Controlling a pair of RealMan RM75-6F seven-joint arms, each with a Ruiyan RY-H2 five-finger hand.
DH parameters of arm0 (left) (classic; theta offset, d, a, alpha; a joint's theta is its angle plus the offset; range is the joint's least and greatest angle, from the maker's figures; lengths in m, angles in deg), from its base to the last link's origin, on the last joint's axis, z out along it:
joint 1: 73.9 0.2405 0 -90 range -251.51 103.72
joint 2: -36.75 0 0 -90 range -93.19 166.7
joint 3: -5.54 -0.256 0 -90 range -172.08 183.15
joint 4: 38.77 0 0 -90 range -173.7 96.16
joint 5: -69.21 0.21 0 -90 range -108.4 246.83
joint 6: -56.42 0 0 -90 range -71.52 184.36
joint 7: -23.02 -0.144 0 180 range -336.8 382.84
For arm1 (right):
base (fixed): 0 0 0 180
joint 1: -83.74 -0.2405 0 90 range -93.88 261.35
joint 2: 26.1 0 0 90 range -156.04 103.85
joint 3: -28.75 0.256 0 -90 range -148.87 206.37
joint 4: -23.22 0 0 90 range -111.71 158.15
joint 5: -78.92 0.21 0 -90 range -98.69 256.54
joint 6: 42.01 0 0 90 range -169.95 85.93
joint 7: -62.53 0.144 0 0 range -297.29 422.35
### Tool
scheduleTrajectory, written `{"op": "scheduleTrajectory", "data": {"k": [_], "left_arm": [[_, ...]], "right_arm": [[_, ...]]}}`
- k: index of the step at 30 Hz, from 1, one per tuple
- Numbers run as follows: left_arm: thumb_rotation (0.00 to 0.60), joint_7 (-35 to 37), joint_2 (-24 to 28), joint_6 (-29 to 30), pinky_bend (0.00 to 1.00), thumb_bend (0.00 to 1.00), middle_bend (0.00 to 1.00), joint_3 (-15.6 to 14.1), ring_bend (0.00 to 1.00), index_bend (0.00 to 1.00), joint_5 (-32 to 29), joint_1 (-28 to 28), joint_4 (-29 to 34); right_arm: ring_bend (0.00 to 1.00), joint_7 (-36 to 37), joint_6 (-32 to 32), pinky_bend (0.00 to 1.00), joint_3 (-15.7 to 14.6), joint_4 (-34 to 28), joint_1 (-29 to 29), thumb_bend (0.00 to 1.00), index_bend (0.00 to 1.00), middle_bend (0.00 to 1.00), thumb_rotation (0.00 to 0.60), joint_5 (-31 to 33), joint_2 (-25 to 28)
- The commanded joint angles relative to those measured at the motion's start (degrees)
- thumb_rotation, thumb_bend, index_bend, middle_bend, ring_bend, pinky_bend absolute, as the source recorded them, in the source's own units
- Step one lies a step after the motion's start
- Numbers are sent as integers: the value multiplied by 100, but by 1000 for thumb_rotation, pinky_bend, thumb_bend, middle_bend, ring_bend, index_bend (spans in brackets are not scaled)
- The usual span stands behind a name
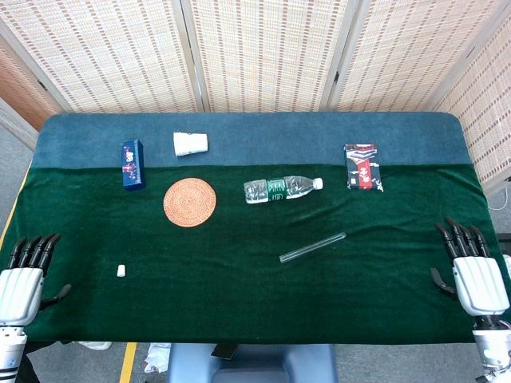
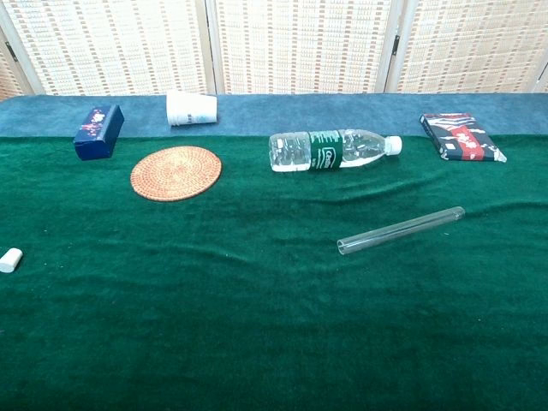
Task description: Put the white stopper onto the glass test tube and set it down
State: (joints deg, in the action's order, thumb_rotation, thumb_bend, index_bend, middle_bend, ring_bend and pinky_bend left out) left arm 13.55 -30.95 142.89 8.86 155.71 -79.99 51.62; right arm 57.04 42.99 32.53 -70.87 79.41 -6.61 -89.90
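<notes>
Glass test tube (image 1: 312,247) lies empty, white stopper (image 1: 121,271) well apart; both hands' fingers (image 1: 32,249) spread.

The surface (image 1: 239,295) wears a green cloth, with a blue strip along its far edge. On it lie a glass tube (image 1: 312,247) right of centre, a small white stopper (image 1: 121,271) near the left, a round woven mat (image 1: 190,203), a water bottle (image 1: 282,189) on its side, a tipped paper cup (image 1: 190,144), a blue box (image 1: 132,164) and a dark packet (image 1: 362,167), perhaps snacks.
</notes>
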Motion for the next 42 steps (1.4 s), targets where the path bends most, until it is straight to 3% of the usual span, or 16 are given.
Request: {"op": "scheduleTrajectory", "data": {"k": [1,19,32,42], "left_arm": [[600,0,-15,-16,0,242,145,9,114,84,4,-20,-5],[600,208,-83,-268,0,243,147,10,122,84,211,-298,-167],[600,650,-423,-1026,0,229,147,-211,97,16,771,-962,-657],[600,637,-790,-1513,0,222,108,-260,38,0,647,-1263,-950]], "right_arm": [[73,9,4,0,10,10,4,420,0,44,600,19,-7],[73,-54,30,0,52,-84,-40,420,0,47,600,-42,1],[73,13,66,0,52,-66,-37,420,0,50,600,-75,-18],[75,96,81,0,47,10,-30,420,0,50,600,-86,-71]]}}
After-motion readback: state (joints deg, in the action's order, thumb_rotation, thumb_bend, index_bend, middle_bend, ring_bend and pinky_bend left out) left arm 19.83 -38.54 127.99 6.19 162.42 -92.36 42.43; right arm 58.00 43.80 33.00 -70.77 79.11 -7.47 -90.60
